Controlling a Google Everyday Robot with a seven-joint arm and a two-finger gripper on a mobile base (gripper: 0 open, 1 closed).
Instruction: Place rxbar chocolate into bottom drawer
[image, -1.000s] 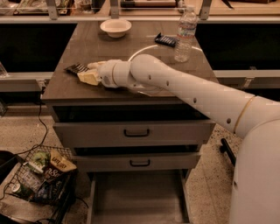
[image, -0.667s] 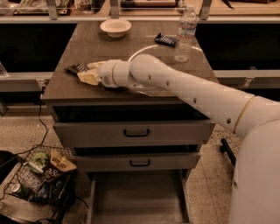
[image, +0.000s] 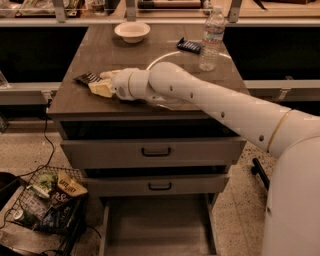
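Note:
The rxbar chocolate (image: 86, 78), a small black-wrapped bar, lies flat on the wooden cabinet top (image: 100, 50) near its left edge. My gripper (image: 101, 83) is low on the cabinet top at the bar's right end, right against it, and my white arm reaches in from the right. The part of the bar nearest the gripper is hidden. The bottom drawer (image: 112, 225) stands pulled out below the cabinet, a plain grey tray with nothing visible inside.
A dark blue-wrapped bar (image: 190, 46), a water bottle (image: 212, 37) and a white bowl (image: 132, 31) stand at the back of the top. Two upper drawers with black handles (image: 156, 151) are closed. A wire basket of snacks (image: 45, 205) sits on the floor at left.

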